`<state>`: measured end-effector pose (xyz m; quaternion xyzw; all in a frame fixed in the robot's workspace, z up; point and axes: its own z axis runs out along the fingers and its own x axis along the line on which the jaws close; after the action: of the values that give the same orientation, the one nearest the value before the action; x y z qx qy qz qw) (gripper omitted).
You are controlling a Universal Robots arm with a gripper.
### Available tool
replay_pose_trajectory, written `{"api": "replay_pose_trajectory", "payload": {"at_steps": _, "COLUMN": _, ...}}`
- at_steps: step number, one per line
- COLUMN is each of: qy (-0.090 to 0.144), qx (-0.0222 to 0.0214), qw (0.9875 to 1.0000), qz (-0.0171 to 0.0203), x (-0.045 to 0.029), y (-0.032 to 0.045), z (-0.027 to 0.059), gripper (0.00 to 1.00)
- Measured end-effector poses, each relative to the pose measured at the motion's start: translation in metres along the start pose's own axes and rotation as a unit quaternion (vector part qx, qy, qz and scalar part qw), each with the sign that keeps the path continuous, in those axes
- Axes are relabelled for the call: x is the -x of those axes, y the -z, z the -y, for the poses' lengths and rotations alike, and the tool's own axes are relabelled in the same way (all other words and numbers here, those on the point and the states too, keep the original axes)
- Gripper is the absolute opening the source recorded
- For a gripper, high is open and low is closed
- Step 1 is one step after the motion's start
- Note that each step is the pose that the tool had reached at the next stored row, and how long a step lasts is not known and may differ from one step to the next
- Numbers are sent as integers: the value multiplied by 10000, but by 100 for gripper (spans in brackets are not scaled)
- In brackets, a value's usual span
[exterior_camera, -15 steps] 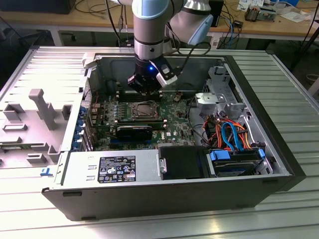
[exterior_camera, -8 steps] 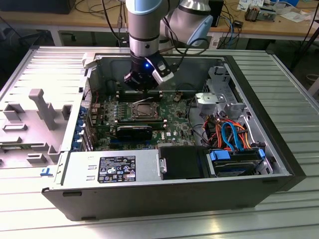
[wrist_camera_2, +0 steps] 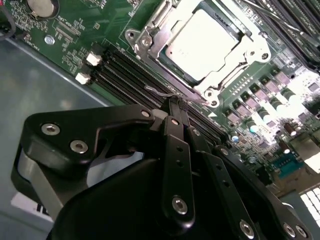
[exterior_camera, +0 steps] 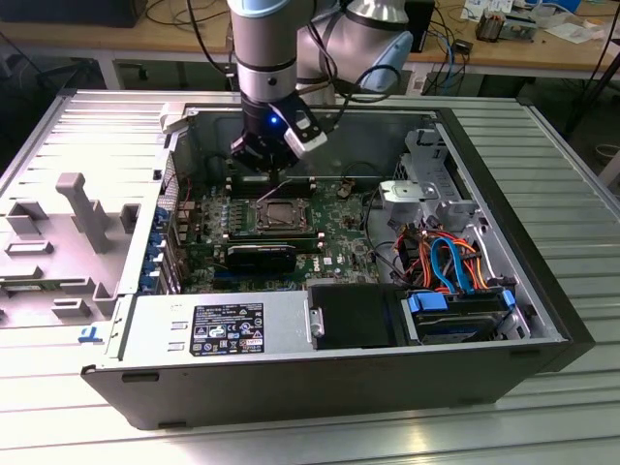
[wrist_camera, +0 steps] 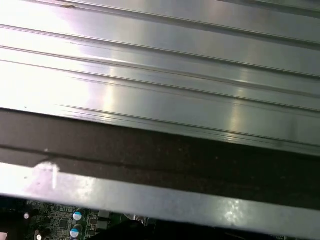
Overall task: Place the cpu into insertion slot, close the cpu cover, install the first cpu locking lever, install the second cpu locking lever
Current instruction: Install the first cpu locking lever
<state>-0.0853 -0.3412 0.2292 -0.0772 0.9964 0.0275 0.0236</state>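
- While the robot arm hangs over an open computer case lying on a ribbed metal bench, its black pincer hovers just above the green circuit board, at the far edge of the socket.
- Seated in the insertion slot, the cpu shows its pale grey metal top. In the exterior view it sits near the middle of the board.
- Lying flat around the chip is the cpu cover, a silver frame, so the first two steps look done.
- Pressed together, the pincer's fingertips come to a narrow point in the second wrist view. They are right at a thin wire lever running along the socket's edge, beside the long black memory slots. Whether they touch it I cannot tell.
- My reading: the step in hand is the first locking lever. It calls for pushing that wire down and hooking it under its catch without sliding off onto the memory slots.
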Motion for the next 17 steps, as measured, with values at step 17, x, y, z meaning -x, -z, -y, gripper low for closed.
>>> {"api": "replay_pose_trajectory", "payload": {"at_steps": 17, "qy": 3, "qx": -5, "qw": 10000, "qz": 49, "x": -121, "y": -76, "z": 46, "gripper": 11}}
